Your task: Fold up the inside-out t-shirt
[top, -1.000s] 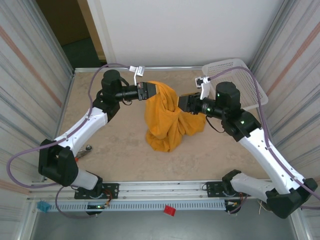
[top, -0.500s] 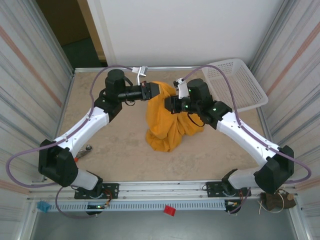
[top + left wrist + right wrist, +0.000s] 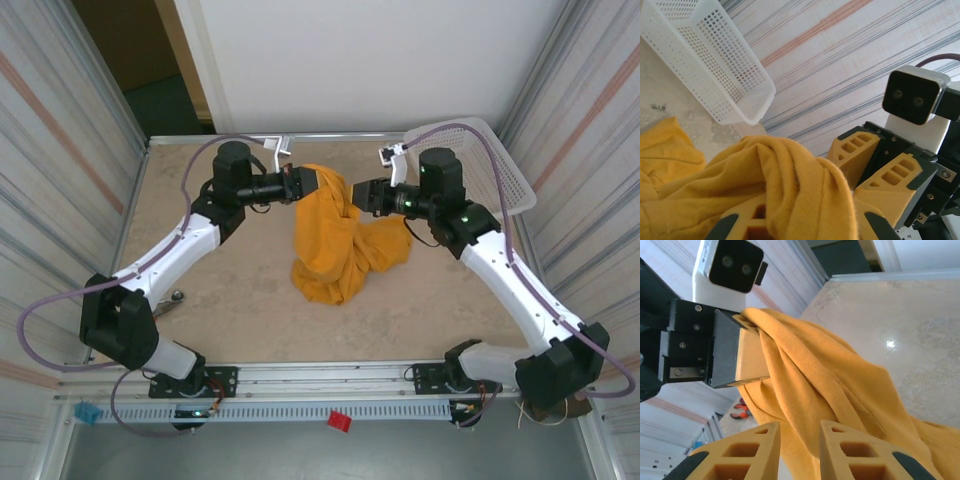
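Note:
The inside-out t-shirt (image 3: 335,250) is mustard yellow. It hangs bunched from my left gripper (image 3: 308,183), and its lower part is piled on the table. The left gripper (image 3: 805,227) is shut on a thick fold of the shirt (image 3: 790,180) at its top. My right gripper (image 3: 360,196) hovers just right of that held fold, facing the left one. Its fingers (image 3: 760,452) stand apart, and nothing is pinched in the gap of the right gripper (image 3: 800,445). The cloth (image 3: 840,380) lies just beyond the tips. The right gripper (image 3: 875,167) also appears in the left wrist view, behind the cloth.
A white plastic basket (image 3: 497,180) sits at the back right corner, close behind the right arm, and is also visible as the basket (image 3: 715,65) in the left wrist view. Red-handled pliers (image 3: 167,301) lie near the left edge. Corrugated walls line both sides of the table.
My right gripper went in to the shirt beside the left gripper, then drew back to the right with its fingers apart. The left gripper has kept its hold, barely moving.

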Available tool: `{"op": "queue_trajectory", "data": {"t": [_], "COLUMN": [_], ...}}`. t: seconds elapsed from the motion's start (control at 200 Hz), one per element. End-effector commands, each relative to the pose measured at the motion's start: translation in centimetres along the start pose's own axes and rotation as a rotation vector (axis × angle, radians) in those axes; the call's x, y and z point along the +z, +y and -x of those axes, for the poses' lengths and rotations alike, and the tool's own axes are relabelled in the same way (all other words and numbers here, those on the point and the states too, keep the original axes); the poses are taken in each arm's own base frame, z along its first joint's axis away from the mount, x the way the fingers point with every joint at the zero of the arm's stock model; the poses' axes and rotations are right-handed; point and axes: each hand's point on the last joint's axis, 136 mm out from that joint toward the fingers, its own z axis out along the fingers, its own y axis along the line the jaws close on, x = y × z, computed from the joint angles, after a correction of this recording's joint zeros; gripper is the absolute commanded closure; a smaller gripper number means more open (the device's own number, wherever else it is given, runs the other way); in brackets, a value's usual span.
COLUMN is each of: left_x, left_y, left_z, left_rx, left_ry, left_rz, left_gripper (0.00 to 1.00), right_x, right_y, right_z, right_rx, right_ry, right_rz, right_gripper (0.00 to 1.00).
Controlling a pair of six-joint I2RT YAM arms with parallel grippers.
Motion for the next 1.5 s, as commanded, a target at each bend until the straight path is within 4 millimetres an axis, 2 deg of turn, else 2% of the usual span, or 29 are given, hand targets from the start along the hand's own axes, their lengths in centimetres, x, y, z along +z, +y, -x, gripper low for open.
{"op": "queue_trajectory", "data": {"t": [0.0,0.08,0.175,0.24,0.311,0.336,0.376,0.426,0.486,0.561,0.716,0.777,0.857,0.907,0.992,1.112,1.323,1.498], "left_x": [-0.2,-0.3,-0.4,-0.3,-0.3,-0.3,-0.3,-0.4,-0.4,-0.5,-0.8,-1.0,-1.1,-1.4,-2.4,-3.8,-3.7,-2.2], "left_y": [-2.0,-2.2,-2.5,-2.8,-3.2,-3.3,-3.4,-3.4,-3.2,-2.5,0.9,2.6,4.4,5.0,5.4,4.1,-0.9,-1.4], "left_z": [0.8,0.8,0.9,0.9,0.8,0.8,0.8,0.8,0.7,0.8,1.3,1.6,2.1,2.6,3.2,2.3,-1.8,-3.7], "left_rx": [0.048,0.049,0.052,0.057,0.062,0.065,0.065,0.066,0.063,0.057,0.030,0.020,0.019,0.029,0.061,0.146,0.391,0.489], "left_ry": [-0.011,-0.010,-0.013,-0.012,-0.009,-0.011,-0.010,-0.010,-0.012,-0.019,-0.050,-0.062,-0.074,-0.085,-0.101,-0.098,-0.057,-0.018], "left_rz": [-0.053,-0.049,-0.049,-0.057,-0.065,-0.067,-0.070,-0.069,-0.059,-0.044,0.034,0.067,0.100,0.117,0.159,0.223,0.237,0.242], "left_gripper": [1.00,1.00,1.00,1.00,1.00,1.00,1.00,1.00,1.00,1.00,1.00,0.78,0.58,0.50,0.44,0.41,0.38,0.38], "right_x": [0.9,1.2,1.9,2.4,3.0,3.2,3.4,3.3,2.7,1.5,-3.1,-5.0,-6.7,-7.4,-7.7,-7.0,-5.7,-5.0], "right_y": [0.3,0.9,1.4,1.0,0.2,-0.2,-0.7,-1.2,-1.3,-0.3,4.6,6.7,8.5,9.2,9.4,8.3,6.3,5.2], "right_z": [-0.5,-0.7,-1.1,-1.2,-1.1,-1.0,-0.8,-0.4,0.2,0.9,2.8,3.5,4.2,4.5,4.9,5.1,5.0,5.0], "right_rx": [0.027,0.019,0.001,0.004,0.014,0.019,0.026,0.040,0.049,0.038,-0.041,-0.079,-0.113,-0.125,-0.120,-0.088,-0.042,-0.005], "right_ry": [0.024,0.028,0.039,0.041,0.040,0.038,0.035,0.026,0.013,-0.001,-0.059,-0.088,-0.132,-0.146,-0.154,-0.150,-0.141,-0.137], "right_rz": [0.037,0.055,0.049,0.037,0.014,0.003,-0.010,-0.016,-0.007,0.033,0.194,0.264,0.315,0.348,0.373,0.370,0.355,0.344], "right_gripper": [0.72,0.66,0.52,0.51,0.59,0.65,0.78,1.00,1.00,1.00,1.00,1.00,1.00,1.00,1.00,1.00,1.00,1.00]}}
